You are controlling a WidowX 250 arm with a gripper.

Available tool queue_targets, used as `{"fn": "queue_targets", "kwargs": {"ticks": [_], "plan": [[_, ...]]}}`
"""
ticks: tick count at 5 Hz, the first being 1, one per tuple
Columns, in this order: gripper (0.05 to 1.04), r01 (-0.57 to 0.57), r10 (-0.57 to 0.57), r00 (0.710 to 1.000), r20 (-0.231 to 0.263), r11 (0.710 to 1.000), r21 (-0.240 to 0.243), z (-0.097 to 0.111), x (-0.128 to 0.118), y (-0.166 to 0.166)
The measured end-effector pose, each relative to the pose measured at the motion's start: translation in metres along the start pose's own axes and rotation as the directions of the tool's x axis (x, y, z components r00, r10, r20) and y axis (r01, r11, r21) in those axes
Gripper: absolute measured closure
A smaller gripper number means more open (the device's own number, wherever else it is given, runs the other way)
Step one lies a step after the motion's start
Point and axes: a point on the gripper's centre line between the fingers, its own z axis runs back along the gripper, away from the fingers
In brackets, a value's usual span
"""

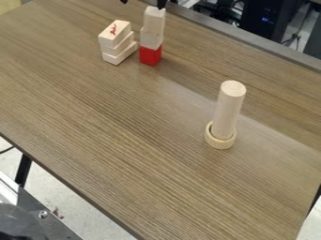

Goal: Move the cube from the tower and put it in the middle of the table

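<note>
At the top edge of the camera view, slightly left of centre, the claw point(143, 2) hung released, its two dark fingertips well apart and nothing gripped between them. Tower point(150, 40): just under it, three pieces high, red cube point(150, 55) at the bottom, pale middle block point(150, 39), pale top block point(154, 19). From where I stood, I took the top block for the cube meant; the task line didn't say which.

Key relation: top block lay below the claw in the view and a bit toward the view's right, its upper end close by the right-hand fingertip as seen there. Long axis upright, roughly in line with the tower. Couldn't tell if that fingertip touched it. One arm, so no choice of side. Step, my call: lining up for the grasp. Next move called for a small shift to centre the gap over the block, then down and close. Off-centre, a fingertip could knock the tower over.

Stack point(117, 43) of pale blocks stood just beside the tower, red marking on top; a sideways swing could catch it. Drop spot: middle of the table point(132, 122), nearer the camera, short of the wooden cylinder point(228, 110) upright in its ring point(220, 142). Placing not done.
</note>
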Motion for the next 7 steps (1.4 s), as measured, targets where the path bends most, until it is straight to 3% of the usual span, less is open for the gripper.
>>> {"fn": "queue_targets", "kwargs": {"ticks": [5, 6, 7], "plan": [[0.083, 0.028, -0.028, 0.999, -0.018, 1.0, 0.0, -0.015, -0.001, -0.018], [0.131, 0.038, -0.038, 0.999, -0.012, 0.999, 0.009, -0.017, -0.001, -0.021], [0.415, 0.019, -0.019, 1.0, -0.013, 1.0, 0.018, -0.023, -0.001, -0.02]]}}
